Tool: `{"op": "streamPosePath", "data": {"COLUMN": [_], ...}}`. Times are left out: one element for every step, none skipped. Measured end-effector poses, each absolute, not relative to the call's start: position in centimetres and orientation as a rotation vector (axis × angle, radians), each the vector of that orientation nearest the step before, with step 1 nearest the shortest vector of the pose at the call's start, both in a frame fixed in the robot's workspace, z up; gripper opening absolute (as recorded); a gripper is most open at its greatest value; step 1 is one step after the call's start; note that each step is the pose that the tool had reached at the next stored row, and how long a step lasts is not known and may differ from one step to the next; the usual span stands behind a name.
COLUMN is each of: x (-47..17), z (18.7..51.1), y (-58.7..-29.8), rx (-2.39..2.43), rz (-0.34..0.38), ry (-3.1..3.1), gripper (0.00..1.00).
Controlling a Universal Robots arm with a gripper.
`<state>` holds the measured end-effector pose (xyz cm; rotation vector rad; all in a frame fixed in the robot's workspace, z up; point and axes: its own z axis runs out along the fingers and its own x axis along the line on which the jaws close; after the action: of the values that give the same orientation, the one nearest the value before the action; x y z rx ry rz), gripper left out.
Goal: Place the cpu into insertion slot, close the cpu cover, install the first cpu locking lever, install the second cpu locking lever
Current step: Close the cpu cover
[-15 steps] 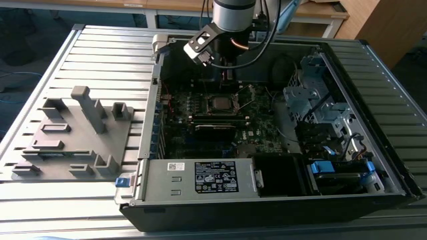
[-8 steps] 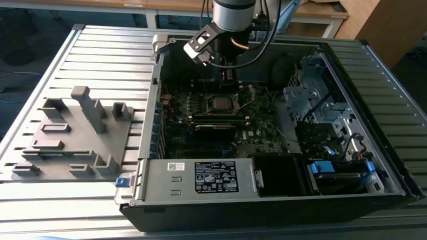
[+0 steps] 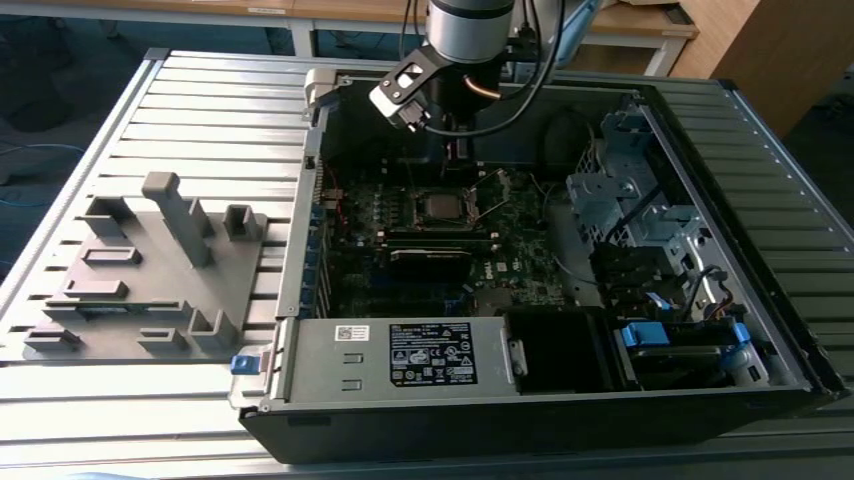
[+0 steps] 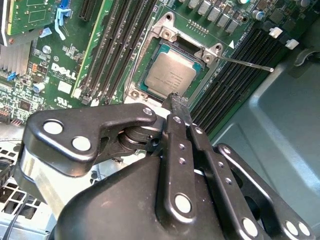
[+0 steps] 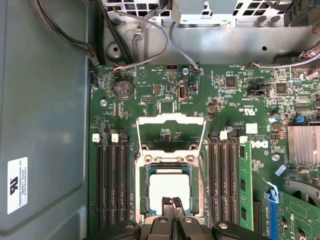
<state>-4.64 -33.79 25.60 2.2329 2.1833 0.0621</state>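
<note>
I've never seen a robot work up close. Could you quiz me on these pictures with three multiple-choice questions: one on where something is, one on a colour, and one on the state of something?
1. The small square chip with a silvery metal face lies:
A) on the grey tray beside the case
B) in the square socket on the board
C) gripped in the fingers

2. The large circuit board is:
A) red
B) white
C) green

3. The thin silvery metal frame cover is:
A) swung open, off the chip
B) shut over the chip
C) lying outside the case

Answers:
1 B: both wrist views show the chip sitting framed by the socket.
2 C: green shows all round the socket.
3 A: in the first wrist view the board shows through its window, and the chip lies bare.
</note>
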Motion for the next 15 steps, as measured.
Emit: {"op": "streamPosePath", "data": {"x": [-4.62,-4.59,-4.57,-4.54,-4.52,-4.49,-4.47,-4.45,-4.42,-4.4,-4.33,-4.27,-4.25,-4.25,-4.22], "z": [25.6,25.6,25.6,25.6,25.6,25.6,25.6,25.6,25.6,25.6,25.6,25.6,25.6,25.6,25.6], "y": [-33.79,-33.79,-33.79,-33.79,-33.79,-33.79,-33.79,-33.79,-33.79,-33.79,-33.79,-33.79,-33.79,-33.79,-33.79], "rx": [2.233,2.233,2.233,2.233,2.233,2.233,2.233,2.233,2.233,2.233,2.233,2.233,2.233,2.233,2.233], "rz": [0.062,0.062,0.062,0.062,0.062,0.062,0.062,0.062,0.062,0.062,0.062,0.062,0.062,0.062,0.062], "ry": [2.183,2.183,2.183,2.183,2.183,2.183,2.183,2.183,2.183,2.183,2.183,2.183,2.183,2.183,2.183], "gripper": [0.11,0.11,0.11,0.11,0.11,0.11,0.11,0.11,0.11,0.11,0.11,0.11,0.11,0.11,0.11]}}
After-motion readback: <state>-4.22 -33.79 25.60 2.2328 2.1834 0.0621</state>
